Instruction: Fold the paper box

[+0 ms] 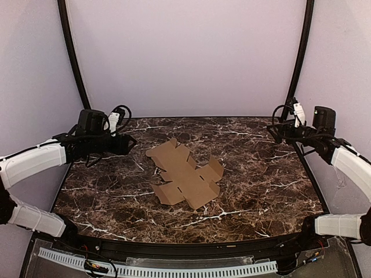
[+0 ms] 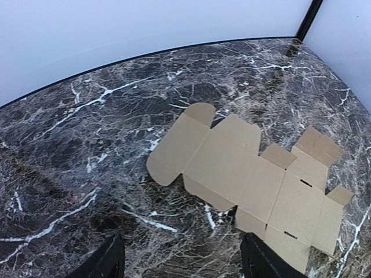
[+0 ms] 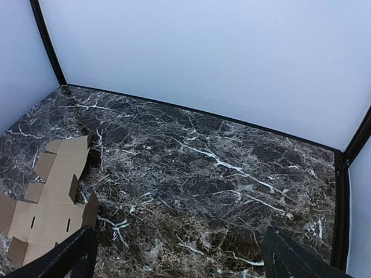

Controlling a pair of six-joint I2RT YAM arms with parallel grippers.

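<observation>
Nearest thing on the table (image 1: 272,191): the paper box (image 1: 185,174), lying mid-surface as a flat die-cut sheet, every panel unfolded. One or two end flaps may stand slightly raised; we cannot be sure from above. Farther back, the left gripper (image 1: 128,143) and right gripper (image 1: 271,131) hover at either side, well apart from the sheet, jaws spread, holding nothing. We judge folding not yet begun. Next move calls for reaching in, pinning a centre panel with one arm, and lifting a side panel along its crease with the other.
</observation>
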